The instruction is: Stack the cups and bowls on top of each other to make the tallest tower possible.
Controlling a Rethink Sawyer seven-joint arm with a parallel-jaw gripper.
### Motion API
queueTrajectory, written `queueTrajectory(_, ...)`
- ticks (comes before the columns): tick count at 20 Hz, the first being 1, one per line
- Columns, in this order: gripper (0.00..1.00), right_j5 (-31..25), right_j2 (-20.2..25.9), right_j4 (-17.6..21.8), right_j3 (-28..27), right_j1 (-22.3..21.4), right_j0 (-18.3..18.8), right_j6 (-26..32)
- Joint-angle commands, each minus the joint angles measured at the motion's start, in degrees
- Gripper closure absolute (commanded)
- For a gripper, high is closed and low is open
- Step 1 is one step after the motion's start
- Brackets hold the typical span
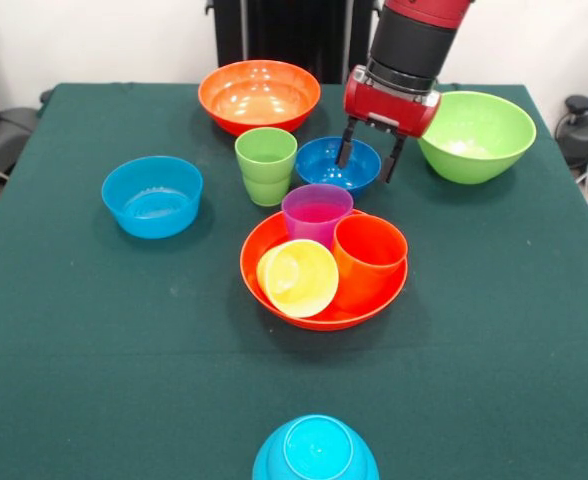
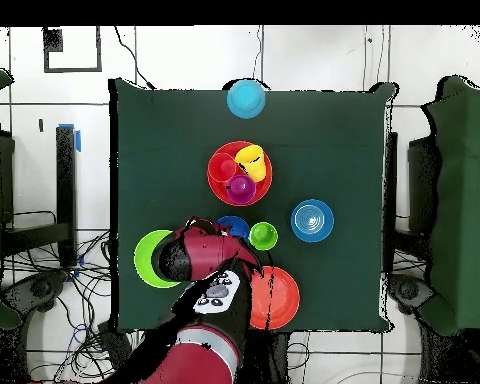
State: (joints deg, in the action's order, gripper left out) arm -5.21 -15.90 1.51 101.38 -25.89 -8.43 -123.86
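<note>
End effector (image 1: 365, 158) spread above dark blue bowl (image 1: 326, 160), no readable writing

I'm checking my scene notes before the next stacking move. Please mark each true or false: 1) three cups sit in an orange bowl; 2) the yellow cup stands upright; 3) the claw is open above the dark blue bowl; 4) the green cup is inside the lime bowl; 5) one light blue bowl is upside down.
1) True: the purple cup, orange cup and yellow cup sit in the orange bowl.
2) False: it lies tipped on its side.
3) True: the claw hangs open over the dark blue bowl.
4) False: the green cup stands on the table, apart from the lime bowl.
5) True: the light blue bowl at the near edge is inverted.
</note>
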Motion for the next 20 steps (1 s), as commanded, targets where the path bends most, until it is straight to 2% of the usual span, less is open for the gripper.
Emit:
queueTrajectory(1, 0.0, 2.8, 5.1, -3.1, 2.8, 1.5, -0.9, -11.3)
queueTrajectory(8, 0.0, 4.5, 6.6, -2.4, 2.5, 2.0, 0.9, -9.8)
queueTrajectory(20, 0.0, 7.4, 8.4, -2.4, 2.3, 2.7, 1.8, -9.8)
